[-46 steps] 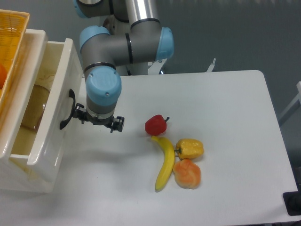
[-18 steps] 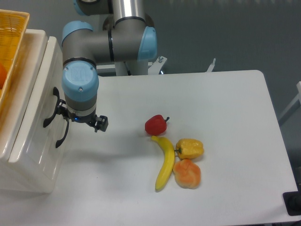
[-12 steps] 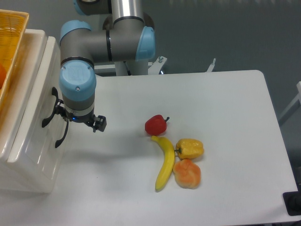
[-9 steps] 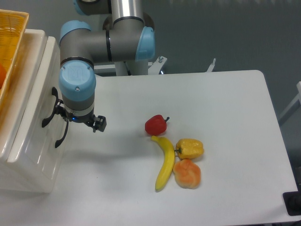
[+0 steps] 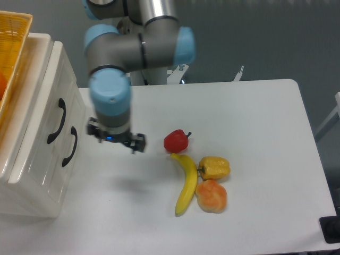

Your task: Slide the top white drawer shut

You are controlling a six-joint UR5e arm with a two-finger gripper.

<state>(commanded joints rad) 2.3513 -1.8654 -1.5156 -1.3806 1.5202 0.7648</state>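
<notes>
The top white drawer (image 5: 58, 91) sits pushed in, its front flush with the cabinet face, and its black curved handle (image 5: 56, 121) is free. The lower drawer's handle (image 5: 69, 147) is just below and to the right. My gripper (image 5: 115, 139) hangs over the table to the right of the cabinet, apart from both handles. Its black fingers (image 5: 138, 144) stick out on either side under the wrist, spread apart, and I see nothing between them.
A red pepper (image 5: 176, 141), a banana (image 5: 185, 183), a yellow pepper (image 5: 214, 167) and an orange fruit (image 5: 211, 196) lie in a cluster at the table's middle. A yellow basket (image 5: 11, 48) sits on the cabinet top at the far left.
The top drawer went from pulled out to fully pushed in. My gripper then drew back to the right, away from the handles, and now hangs over the table.
</notes>
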